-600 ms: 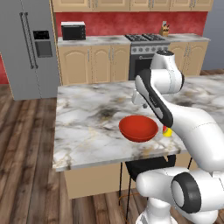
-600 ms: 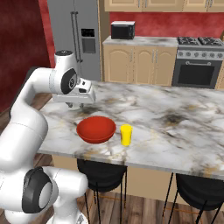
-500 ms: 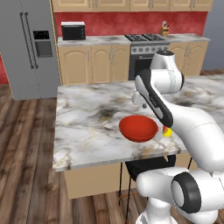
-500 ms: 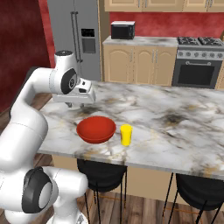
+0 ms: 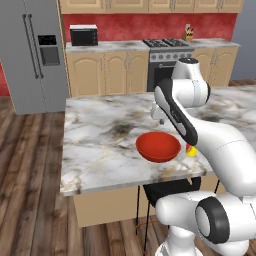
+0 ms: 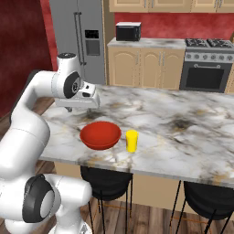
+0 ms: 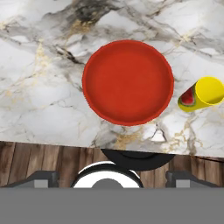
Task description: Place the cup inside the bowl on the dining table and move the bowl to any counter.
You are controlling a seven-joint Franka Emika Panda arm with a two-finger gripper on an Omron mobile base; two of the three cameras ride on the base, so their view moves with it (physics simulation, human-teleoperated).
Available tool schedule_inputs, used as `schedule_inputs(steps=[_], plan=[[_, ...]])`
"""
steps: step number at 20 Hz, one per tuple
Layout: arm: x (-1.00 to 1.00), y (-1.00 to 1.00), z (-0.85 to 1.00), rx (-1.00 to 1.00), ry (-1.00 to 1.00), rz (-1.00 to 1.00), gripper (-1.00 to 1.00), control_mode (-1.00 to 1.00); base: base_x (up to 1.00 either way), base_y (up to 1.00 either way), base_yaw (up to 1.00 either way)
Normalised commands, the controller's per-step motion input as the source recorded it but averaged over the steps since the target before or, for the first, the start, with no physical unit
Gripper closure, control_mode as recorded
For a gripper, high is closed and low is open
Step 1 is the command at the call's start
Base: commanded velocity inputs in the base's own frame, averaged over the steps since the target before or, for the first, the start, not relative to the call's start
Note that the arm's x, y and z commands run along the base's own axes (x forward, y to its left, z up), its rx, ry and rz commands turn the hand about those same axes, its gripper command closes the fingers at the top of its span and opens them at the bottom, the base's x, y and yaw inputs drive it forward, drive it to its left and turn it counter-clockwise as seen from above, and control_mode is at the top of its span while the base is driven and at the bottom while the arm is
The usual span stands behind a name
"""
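Observation:
The red bowl [image 5: 158, 146] [image 6: 100, 135] [image 7: 127, 81] sits near the front edge of the marble dining table [image 5: 100, 135] [image 6: 183, 132] [image 7: 39, 87]. It holds nothing. The yellow cup [image 5: 191, 149] [image 6: 131, 140] [image 7: 202, 93] stands upright just to the bowl's right, apart from it; the hand view shows a watermelon picture on its side. My gripper [image 6: 75, 105] [image 7: 112, 177] hovers above the table in front of the bowl, pointing down at it. Its fingertips [image 7: 41, 177] stand wide apart and it is open, holding nothing.
Two black stools [image 6: 107, 180] [image 6: 208, 196] stand under the table's front edge. Behind the table runs the marble-topped counter [image 5: 110, 47] [image 6: 146, 43] with a microwave [image 5: 83, 35] and a stove [image 5: 167, 45]. A grey fridge [image 5: 35, 55] stands at its left end.

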Motion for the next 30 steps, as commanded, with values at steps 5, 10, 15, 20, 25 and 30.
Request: schedule_inputs(steps=[5, 10, 15, 20, 25, 30], plan=[[0.0, 0.0, 0.0, 0.0, 0.0, 0.0, -1.0, -1.0, 0.0, 0.0, 0.0], [0.0, -0.04, -0.15, 0.0, 0.0, 0.0, -1.0, -1.0, 0.0, 0.0, 0.0], [0.0, -0.27, -0.33, -0.01, 0.0, 0.0, -1.0, -1.0, 0.0, 0.0, 0.0], [0.01, -0.31, -0.31, 0.0, 0.0, 0.0, -1.0, -1.0, 0.0, 0.0, 0.0], [0.04, -0.3, -0.22, 0.0, 0.0, 0.0, -1.0, -1.0, 0.0, 0.0, 0.0], [0.16, -0.32, -0.01, 0.0, 0.0, 0.0, -1.0, -1.0, 0.0, 0.0, 0.0]])
